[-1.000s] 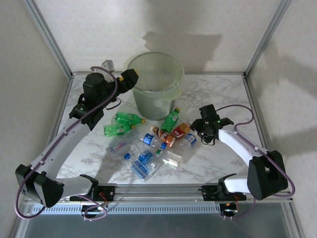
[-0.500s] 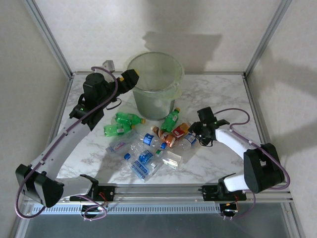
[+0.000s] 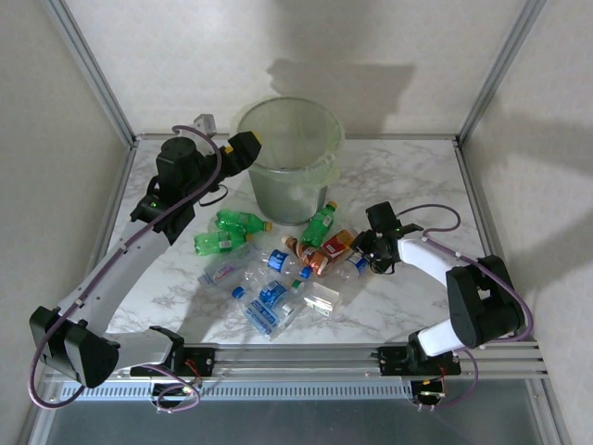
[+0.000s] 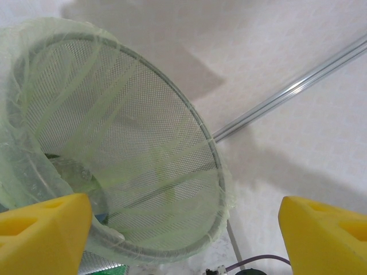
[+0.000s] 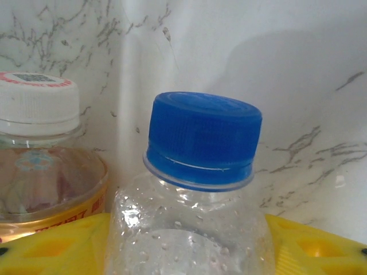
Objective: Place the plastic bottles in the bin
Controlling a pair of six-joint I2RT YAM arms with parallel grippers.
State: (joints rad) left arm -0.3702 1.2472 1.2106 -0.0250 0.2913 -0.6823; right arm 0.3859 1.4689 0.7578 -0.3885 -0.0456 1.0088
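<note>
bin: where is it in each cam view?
Top external: the bin stands at the table's back centre, behind the bottle pile.
Left wrist: its open mouth spans left and centre, seen from above.
Shared landmark: the left end effector, open at the bin's rim; yellow fingers in wrist view's bottom corners.

The bin (image 3: pixel 287 193) stands open-topped; bottles (image 3: pixel 269 301) crowd the table (image 3: pixel 417 181) before it, bare marble either side.
</note>
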